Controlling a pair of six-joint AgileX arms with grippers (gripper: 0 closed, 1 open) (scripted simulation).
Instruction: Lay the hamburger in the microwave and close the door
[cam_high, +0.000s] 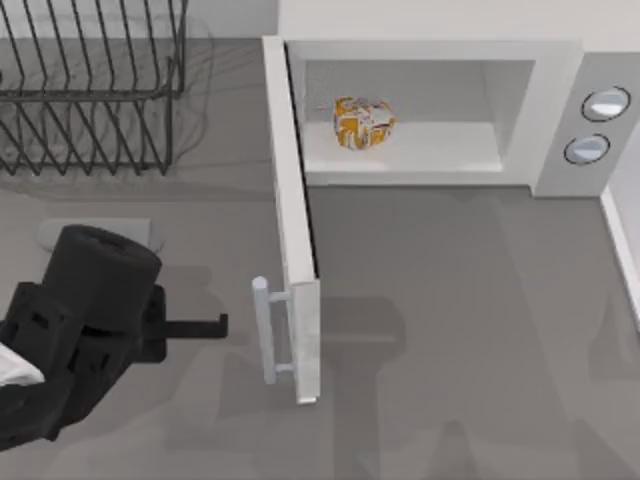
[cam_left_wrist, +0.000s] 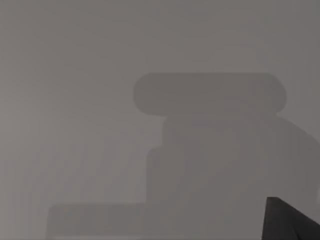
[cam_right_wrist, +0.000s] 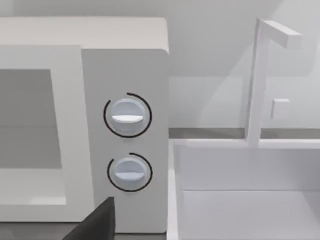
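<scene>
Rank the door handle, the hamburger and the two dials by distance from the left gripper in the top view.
From the left gripper:
1. Door handle, just to its right.
2. Hamburger, inside the microwave.
3. Dials, far right panel.

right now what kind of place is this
Probably a simulated kitchen counter: a white microwave with its door open and a hamburger inside, a black wire rack, and a white sink.

I count one microwave (cam_high: 560, 110) at twelve o'clock, one door (cam_high: 297, 230) swung open, one bar handle (cam_high: 263, 330), two round dials (cam_right_wrist: 127, 116), one hamburger (cam_high: 362, 122) inside the cavity, one black wire rack (cam_high: 90, 90) at ten o'clock, one white sink (cam_right_wrist: 240, 195) at three o'clock.
</scene>
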